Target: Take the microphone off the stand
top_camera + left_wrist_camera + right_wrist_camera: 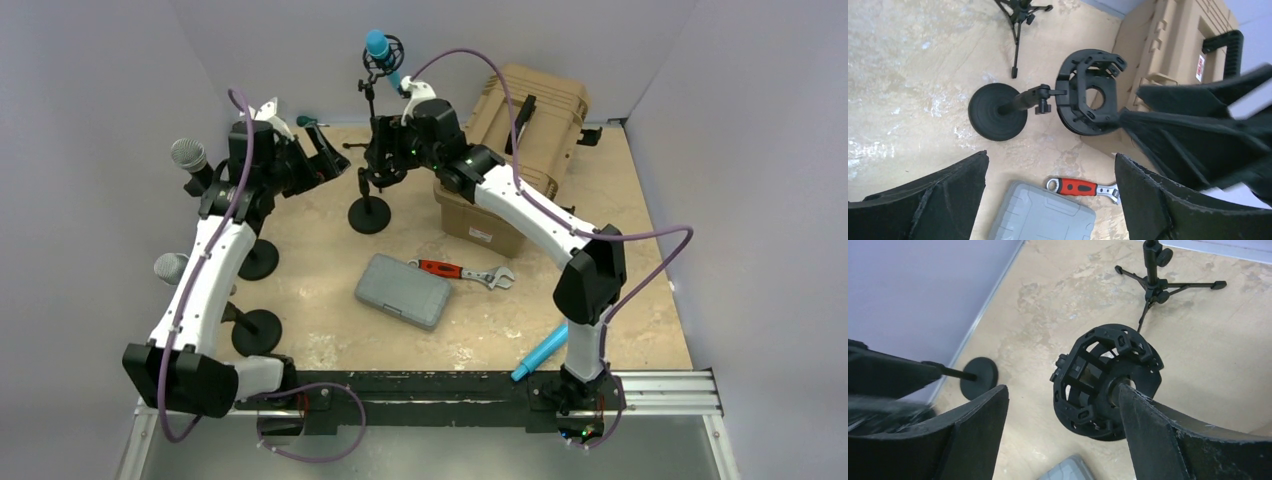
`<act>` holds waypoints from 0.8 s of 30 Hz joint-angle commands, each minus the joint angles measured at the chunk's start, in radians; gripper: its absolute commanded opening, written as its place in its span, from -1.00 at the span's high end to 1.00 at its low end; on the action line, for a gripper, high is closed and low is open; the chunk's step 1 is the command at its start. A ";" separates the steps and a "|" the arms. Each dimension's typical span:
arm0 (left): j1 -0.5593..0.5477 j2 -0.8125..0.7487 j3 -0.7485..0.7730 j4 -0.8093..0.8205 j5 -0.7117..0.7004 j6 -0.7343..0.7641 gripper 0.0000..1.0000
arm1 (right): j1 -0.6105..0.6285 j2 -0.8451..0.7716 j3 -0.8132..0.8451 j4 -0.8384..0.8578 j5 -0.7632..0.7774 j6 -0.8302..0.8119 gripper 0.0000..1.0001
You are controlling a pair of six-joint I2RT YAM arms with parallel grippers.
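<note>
The tan case (530,110) sits just right of the round-base stand (998,111). Both arms lean in on that stand from either side, so I take it to be the one being worked on. The right gripper (1060,390) is spread wide with nothing in it. One finger (1158,440) is against the rim of the stand's shock mount (1064,100), perhaps to steady it. The left gripper (1050,157) hangs to the stand's left, just as wide and empty, looking down on the mount. A grey case (403,290) lies in front of the stand.

The mount itself is bare, and you can see straight through its ring. A blue microphone (378,45) stands in another cradle on a tripod (1154,285) behind the stand. A blue tube (540,354) lies well in front of the stand, by the right arm's base. It may be the microphone lifted out of the mount, though I can't tell for sure. A red-handled wrench (460,271) lies beside the grey case.
</note>
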 commanded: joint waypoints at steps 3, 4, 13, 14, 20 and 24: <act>-0.057 -0.112 0.019 0.014 -0.122 0.111 -0.88 | 0.063 0.089 0.178 -0.101 0.144 -0.145 -0.42; -0.061 -0.127 0.015 0.018 -0.131 0.114 -0.88 | 0.074 0.111 0.212 -0.126 0.183 -0.153 -0.39; -0.068 -0.210 -0.012 0.045 -0.187 0.140 -0.87 | 0.171 0.232 0.356 -0.246 0.542 -0.238 -0.35; -0.067 -0.214 -0.013 0.046 -0.192 0.140 -0.87 | 0.182 0.239 0.361 -0.247 0.562 -0.251 -0.33; -0.068 -0.230 -0.030 0.056 -0.213 0.138 -0.85 | 0.230 0.309 0.427 -0.274 0.663 -0.308 -0.12; -0.068 -0.237 -0.040 0.059 -0.255 0.141 -0.83 | 0.253 0.362 0.495 -0.324 0.728 -0.345 -0.01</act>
